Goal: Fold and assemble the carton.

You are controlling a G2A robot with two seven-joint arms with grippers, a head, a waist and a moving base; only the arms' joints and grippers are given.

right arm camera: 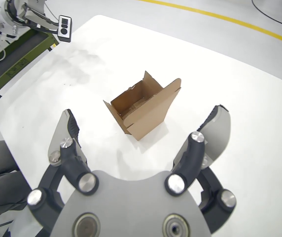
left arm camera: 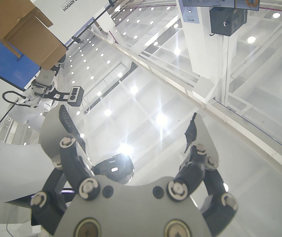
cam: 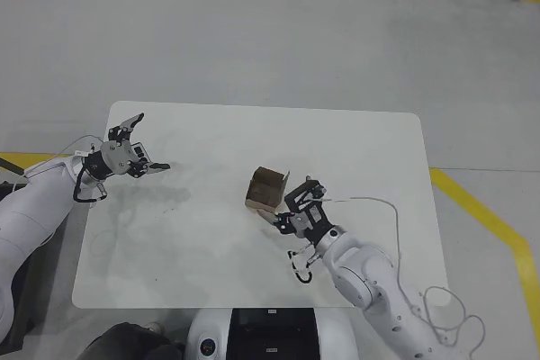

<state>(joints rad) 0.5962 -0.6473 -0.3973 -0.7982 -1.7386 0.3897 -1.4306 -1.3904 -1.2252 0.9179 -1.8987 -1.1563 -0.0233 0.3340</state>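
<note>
White table (cam: 342, 135) with carton (cam: 268, 189), grey floor (cam: 252, 45)

one carton (cam: 267, 189), one table (cam: 252, 135), two tools: left tool (cam: 151, 142), right tool (cam: 287, 201).

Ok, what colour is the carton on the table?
The carton is plain brown cardboard, clearest in the right wrist view.

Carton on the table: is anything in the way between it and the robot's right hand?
Nothing visible stands in the way. The right hand is open and sits just short of the carton, with only bare table between them. The carton stands with its top open and its flaps up.
</note>
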